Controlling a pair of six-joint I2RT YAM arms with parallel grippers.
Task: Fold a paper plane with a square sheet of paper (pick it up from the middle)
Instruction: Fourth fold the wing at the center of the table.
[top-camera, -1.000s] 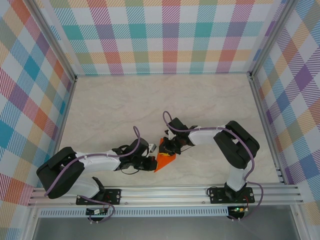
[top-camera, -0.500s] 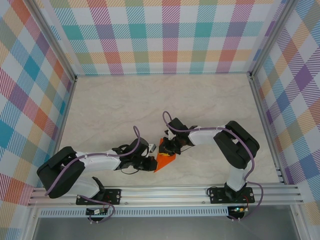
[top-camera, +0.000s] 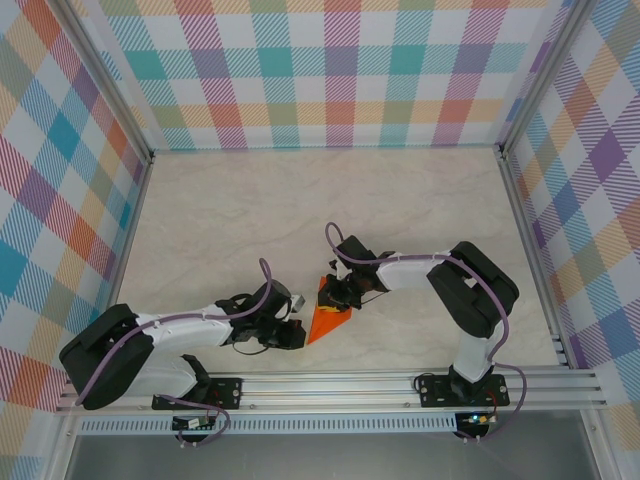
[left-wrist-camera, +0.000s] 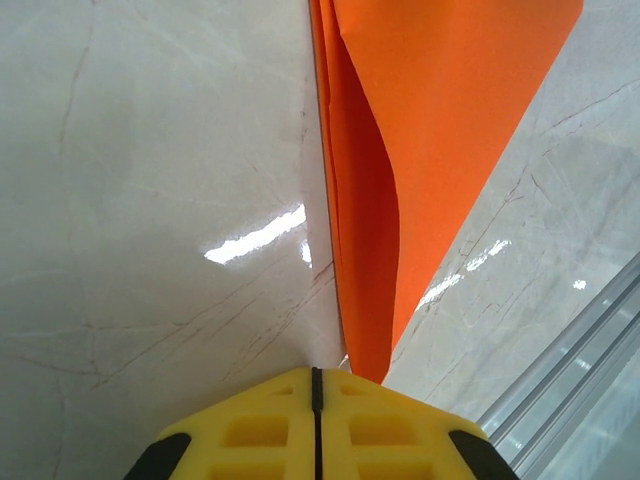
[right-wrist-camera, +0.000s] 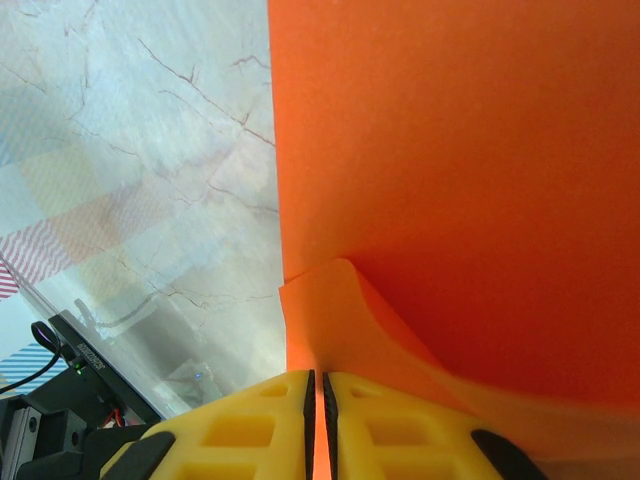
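I see my left gripper (top-camera: 293, 332) has slid back, clenched empty at the paper plane (top-camera: 325, 320) tip; right gripper (top-camera: 336, 297) still pinches it on the marbled table (top-camera: 250, 210), plaid walls (top-camera: 340, 70) around.

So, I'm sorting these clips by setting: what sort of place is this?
Probably a robot test cell, not a home: a marble-look table boxed in by a metal frame, checked cloth walls, and a left arm and right arm bolted to a rail, working on orange paper.

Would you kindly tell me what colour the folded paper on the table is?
Plain bright orange: the paper shows best in the left wrist view.
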